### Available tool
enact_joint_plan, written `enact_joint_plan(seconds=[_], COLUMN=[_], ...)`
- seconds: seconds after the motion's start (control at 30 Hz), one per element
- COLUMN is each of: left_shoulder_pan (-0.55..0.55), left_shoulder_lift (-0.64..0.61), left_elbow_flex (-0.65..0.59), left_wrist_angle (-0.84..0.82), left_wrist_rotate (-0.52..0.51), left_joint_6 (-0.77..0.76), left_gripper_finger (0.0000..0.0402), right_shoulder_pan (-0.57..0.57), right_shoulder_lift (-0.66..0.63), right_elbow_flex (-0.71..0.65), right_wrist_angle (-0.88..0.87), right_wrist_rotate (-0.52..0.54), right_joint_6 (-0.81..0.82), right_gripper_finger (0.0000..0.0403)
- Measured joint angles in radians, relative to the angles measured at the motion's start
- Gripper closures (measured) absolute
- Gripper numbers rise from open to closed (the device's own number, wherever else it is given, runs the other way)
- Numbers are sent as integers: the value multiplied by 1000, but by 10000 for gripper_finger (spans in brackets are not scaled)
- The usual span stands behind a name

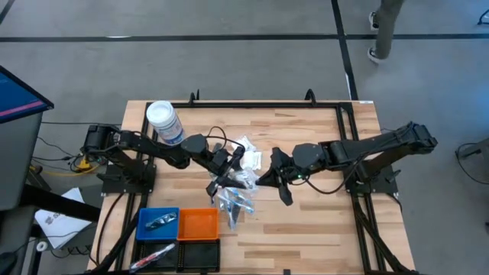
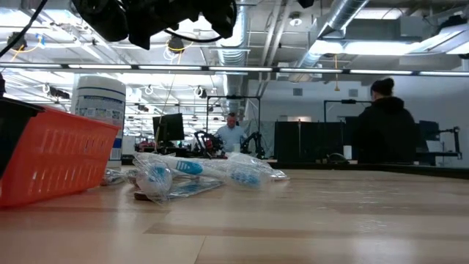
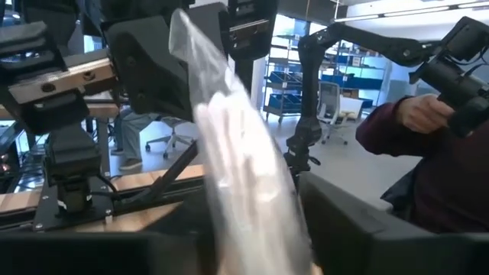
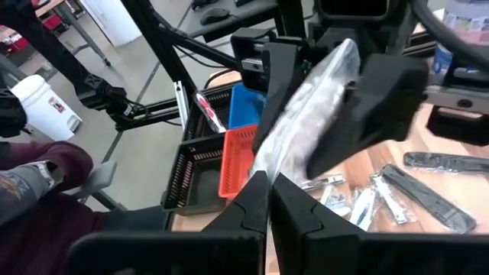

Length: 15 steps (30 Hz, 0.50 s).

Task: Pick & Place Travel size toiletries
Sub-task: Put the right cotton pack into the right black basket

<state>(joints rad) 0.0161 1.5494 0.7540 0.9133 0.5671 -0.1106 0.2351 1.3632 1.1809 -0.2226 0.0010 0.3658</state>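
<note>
Left arm: reaches from the table's left edge toward centre, wrist raised; left gripper (image 1: 229, 169) has its fingers (image 4: 382, 99) set either side of a clear packet (image 3: 244, 168). Right arm: extends from the right edge toward centre; right gripper (image 1: 269, 177) pinched closed on the same packet's edge.

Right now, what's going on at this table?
Both arms meet over mid-table on one clear-wrapped toiletry packet. The right end effector is shut on its lower end; the left end effector has its fingers on either side of the packet higher up, looking like a handover. More wrapped toiletries lie on the wood below. The blue tray already holds one item.
</note>
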Motion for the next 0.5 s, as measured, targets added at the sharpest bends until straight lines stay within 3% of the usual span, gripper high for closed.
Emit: enact_joint_plan(seconds=[0.17,0.33,0.5], left_shoulder_pan=[0,-4,-11], left_shoulder_lift=[0,0,0], left_elbow_flex=[0,-2,-8], left_wrist_angle=[-6,-55,-68], left_wrist_rotate=[-18,47,219], left_joint_6=[-10,-50,-134], left_gripper_finger=[381,379,384], right_shoulder_pan=[-4,20,52], right_shoulder_lift=[0,-3,-1], right_elbow_flex=[0,0,0], right_wrist_angle=[9,46,50], right_wrist_rotate=[0,-36,-34], right_joint_6=[1,51,54], right_gripper_finger=[393,323,216])
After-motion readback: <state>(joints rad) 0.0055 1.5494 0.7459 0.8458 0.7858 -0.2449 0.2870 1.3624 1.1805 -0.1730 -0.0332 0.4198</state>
